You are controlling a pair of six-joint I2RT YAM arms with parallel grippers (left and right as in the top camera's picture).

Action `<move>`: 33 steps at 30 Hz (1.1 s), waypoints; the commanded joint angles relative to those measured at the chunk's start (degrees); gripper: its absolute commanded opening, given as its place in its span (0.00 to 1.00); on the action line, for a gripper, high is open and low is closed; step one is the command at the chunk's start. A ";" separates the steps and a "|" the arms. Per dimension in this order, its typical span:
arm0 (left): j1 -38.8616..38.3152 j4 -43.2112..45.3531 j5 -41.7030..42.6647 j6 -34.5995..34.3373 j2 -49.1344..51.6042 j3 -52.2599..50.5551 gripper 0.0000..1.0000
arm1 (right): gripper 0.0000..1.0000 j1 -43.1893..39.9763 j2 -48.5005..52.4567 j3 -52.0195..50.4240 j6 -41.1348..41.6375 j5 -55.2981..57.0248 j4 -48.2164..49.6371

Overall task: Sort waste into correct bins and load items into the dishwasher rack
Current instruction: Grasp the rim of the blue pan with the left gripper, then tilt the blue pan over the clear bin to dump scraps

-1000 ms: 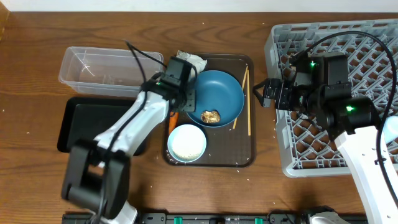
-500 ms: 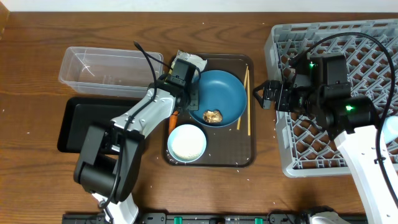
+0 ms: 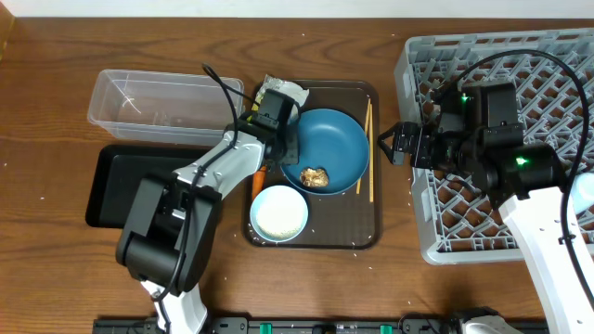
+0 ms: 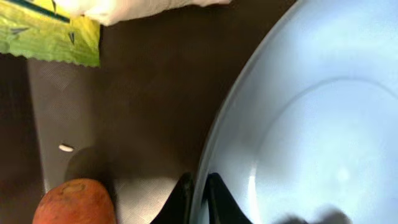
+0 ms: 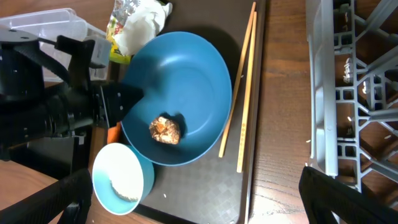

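The dark-blue bowl (image 3: 334, 139) (image 5: 186, 81) (image 4: 311, 124) sits on the brown serving tray with a brown food lump (image 3: 314, 174) (image 5: 165, 129) inside. My left gripper (image 3: 286, 148) (image 4: 198, 196) is shut on its left rim, one finger inside and one outside. The orange carrot (image 3: 261, 174) (image 4: 71, 200) lies just left of the fingers. The white and yellow-green wrapper (image 3: 278, 91) (image 4: 50, 31) is at the tray's back left. Chopsticks (image 3: 368, 148) (image 5: 242, 93) lie right of the bowl. My right gripper (image 3: 394, 141) (image 5: 199, 199) hangs open over the tray's right edge, empty.
A small bowl (image 3: 278, 191) (image 5: 146, 171), light blue outside, holds white rice at the tray's front. The clear tub (image 3: 158, 107) and black tray (image 3: 111, 186) stand left. The grey dishwasher rack (image 3: 501, 56) fills the right. The serving tray (image 3: 357, 227) carries loose rice grains.
My left gripper has closed from partly open onto the dark-blue bowl's rim, and the left arm has swung in closer. The right arm has held still.
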 commanded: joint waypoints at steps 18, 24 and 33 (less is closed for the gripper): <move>4.92 -19.50 -1.88 2.40 -29.73 0.81 0.06 | 0.99 0.81 0.39 0.42 0.13 0.63 -0.20; 11.78 -41.09 -22.47 2.82 -42.93 3.02 0.06 | 0.99 0.81 0.39 0.39 0.11 0.63 0.09; 18.43 -50.62 -45.20 -1.77 -49.96 4.22 0.06 | 0.99 0.81 0.37 0.42 0.15 0.61 2.89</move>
